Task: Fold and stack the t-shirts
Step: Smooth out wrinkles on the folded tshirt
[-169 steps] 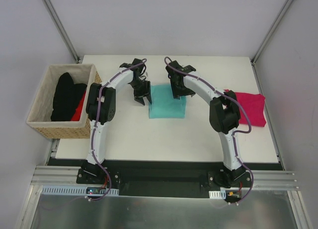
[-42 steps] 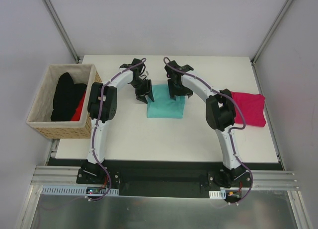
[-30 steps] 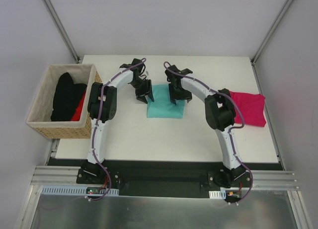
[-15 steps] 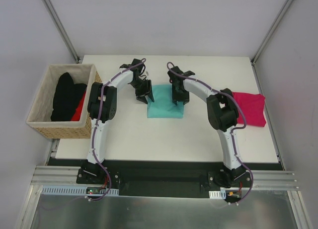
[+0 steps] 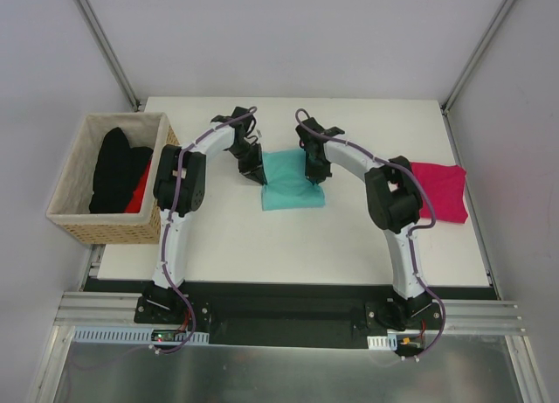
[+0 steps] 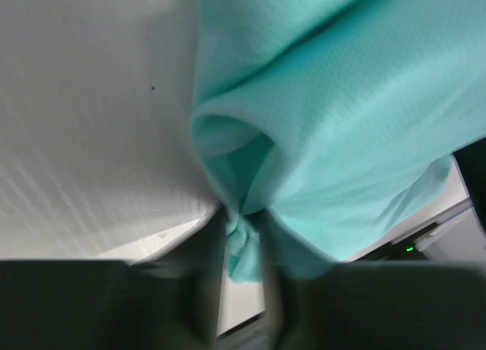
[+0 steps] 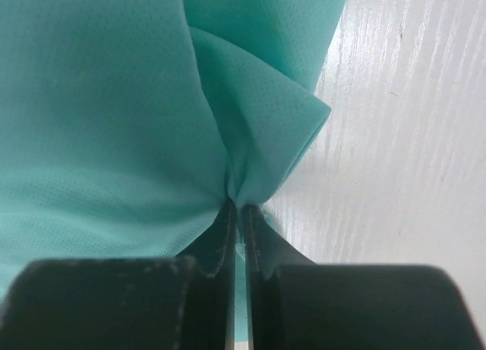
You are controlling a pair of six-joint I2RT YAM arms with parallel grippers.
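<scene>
Top external view: pink shirt [image 5: 439, 191] lies folded by the tabletop's [image 5: 288, 246] right edge. Left jaws and right jaws both clench the part-folded teal shirt [image 5: 293, 183] mid-tabletop. Black and red shirts [image 5: 118, 169] still lie in the basket [image 5: 65, 218].

Bright, even light; soft blur low in wrist views.

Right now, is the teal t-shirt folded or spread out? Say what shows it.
Folded: the teal t-shirt is a compact rectangle with layered edges, pinched on either side by the left gripper and right gripper.
</scene>
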